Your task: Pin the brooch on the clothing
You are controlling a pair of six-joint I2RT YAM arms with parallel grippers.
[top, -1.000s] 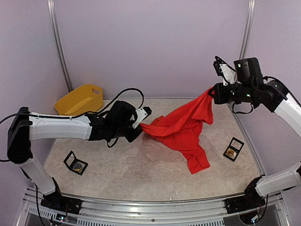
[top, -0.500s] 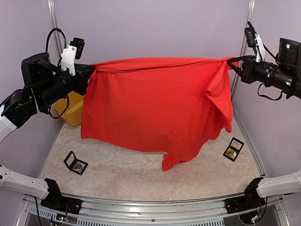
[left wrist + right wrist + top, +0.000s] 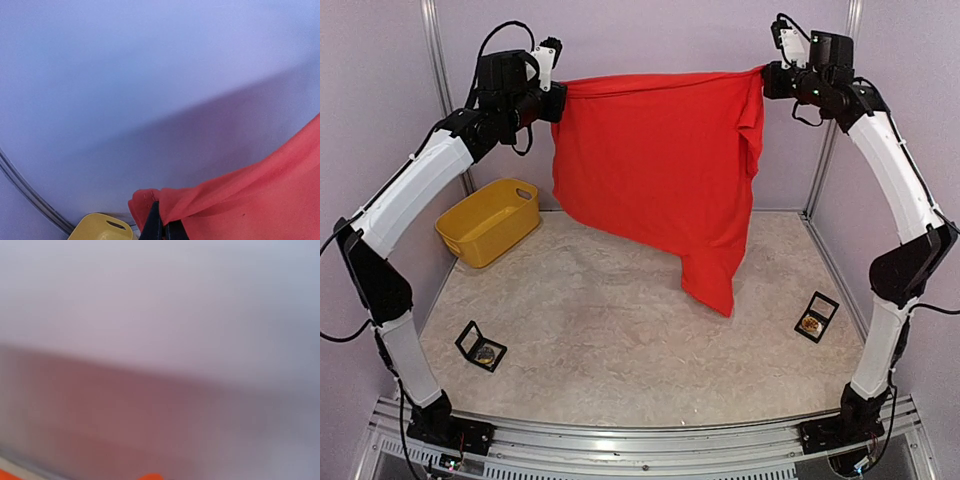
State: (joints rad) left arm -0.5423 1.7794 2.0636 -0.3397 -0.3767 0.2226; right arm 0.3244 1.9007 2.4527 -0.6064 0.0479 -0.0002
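Now clamped shut with the left gripper point(image 3: 560, 100) on one top corner of the red T-shirt point(image 3: 650, 170), up at about 10 o'clock in the top view. Shows from the left wrist as dark fingertips point(image 3: 152, 230) pressed together over a bunched fold of cloth. Pinched the same way with the right gripper point(image 3: 767, 78) on the opposite top corner, near 1 o'clock, though too blurred in the right wrist view to confirm. Hangs spread between the two like a curtain, drooping to a point toward 5 o'clock; cannot tell whether that tip brushes the table point(image 3: 620, 400). Probably best to bring both corners down together at an even pace, holding the top edge taut so the cloth lands flat and unwrinkled at the centre. Steer clear of the yellow basket point(image 3: 490, 220) at 9 o'clock. Avoid draping cloth over the open black case point(image 3: 823, 306) at 4 o'clock, holding what looks like a gold brooch point(image 3: 809, 324), or the second case point(image 3: 470, 336) at 8 o'clock.
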